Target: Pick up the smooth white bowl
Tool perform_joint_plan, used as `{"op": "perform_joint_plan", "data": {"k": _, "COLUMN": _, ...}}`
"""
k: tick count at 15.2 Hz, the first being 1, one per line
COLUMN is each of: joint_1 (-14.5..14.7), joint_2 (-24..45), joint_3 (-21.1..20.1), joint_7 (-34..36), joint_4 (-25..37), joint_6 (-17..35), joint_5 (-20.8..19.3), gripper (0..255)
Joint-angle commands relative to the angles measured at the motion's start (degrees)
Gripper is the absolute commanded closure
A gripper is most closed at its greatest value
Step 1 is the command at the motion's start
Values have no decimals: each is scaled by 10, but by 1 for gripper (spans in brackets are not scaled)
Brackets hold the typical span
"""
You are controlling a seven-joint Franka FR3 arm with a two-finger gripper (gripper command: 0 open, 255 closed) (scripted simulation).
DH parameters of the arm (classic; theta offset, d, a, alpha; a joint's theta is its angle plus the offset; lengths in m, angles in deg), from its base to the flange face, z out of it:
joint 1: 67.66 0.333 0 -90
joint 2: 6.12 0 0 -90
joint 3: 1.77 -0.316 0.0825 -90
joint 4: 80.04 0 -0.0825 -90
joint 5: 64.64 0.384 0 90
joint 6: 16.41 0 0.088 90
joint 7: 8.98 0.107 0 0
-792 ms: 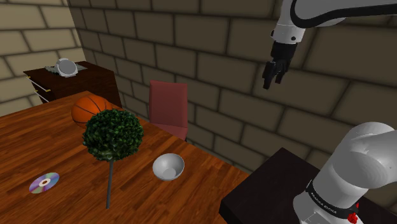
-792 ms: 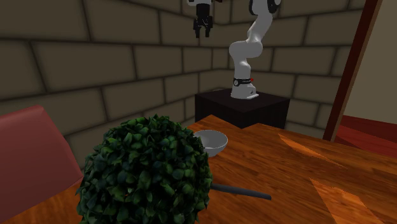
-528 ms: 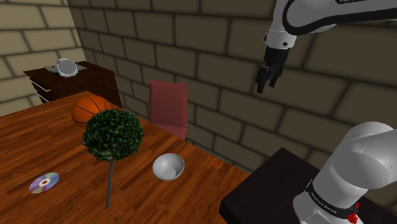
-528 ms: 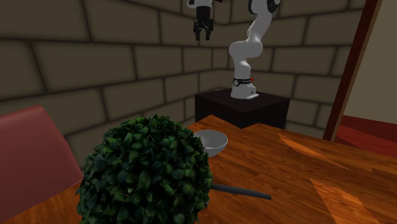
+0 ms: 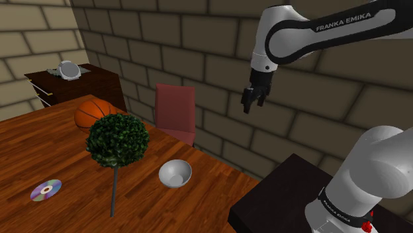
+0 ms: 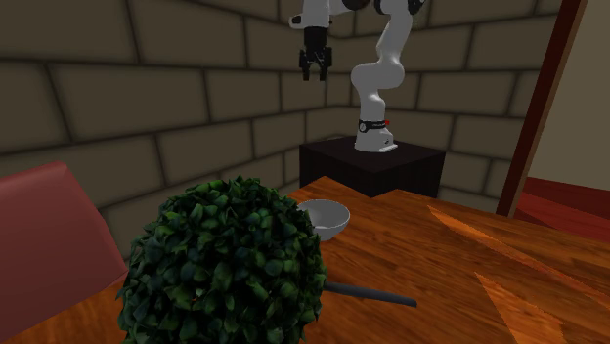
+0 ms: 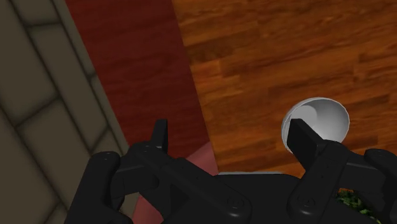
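The smooth white bowl [image 5: 175, 173] sits upright on the wooden table [image 5: 40, 152], near the edge closest to the stand. The second exterior view has the bowl [image 6: 327, 219] just past the plant's foliage. My black gripper [image 5: 253, 102] hangs high in the air in front of the brick wall, well above the bowl and toward the shoulder view's right of it. The gripper [image 6: 313, 74] points downward. In the wrist view the gripper [image 7: 229, 130] is open with nothing between its fingers, and the bowl [image 7: 321, 121] lies far below, partly behind one fingertip [image 7: 299, 135].
A green ball-shaped plant [image 5: 118, 140] on a thin stem lies on its side beside the bowl. A basketball [image 5: 92, 112] and a disc [image 5: 45, 190] lie further along the table. A red chair [image 5: 175, 112] stands at the table's wall side, with a dark dresser [image 5: 76, 83] to the shoulder view's left of it. The black stand [image 5: 291, 198] adjoins the table.
The gripper has come down and swung toward the shoulder view's left, closer to the table. Bowl and other objects have stayed put.
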Motion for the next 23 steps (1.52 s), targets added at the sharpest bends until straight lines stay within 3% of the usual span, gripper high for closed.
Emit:
{"op": "perform_joint_plan", "data": {"k": 1, "joint_1": 9, "joint_2": 21, "joint_3": -15, "joint_7": 17, "joint_4": -7, "joint_6": 31, "joint_5": 9, "gripper": 0}}
{"op": "perform_joint_plan", "data": {"k": 12, "joint_1": 42, "joint_2": 219, "joint_3": -98, "joint_7": 123, "joint_4": 34, "joint_6": 194, "joint_5": 15, "gripper": 0}}
{"op": "perform_joint_plan", "data": {"k": 23, "joint_1": 86, "joint_2": 453, "joint_3": -137, "joint_7": 265, "joint_4": 165, "joint_6": 295, "joint_5": -79, "gripper": 0}}
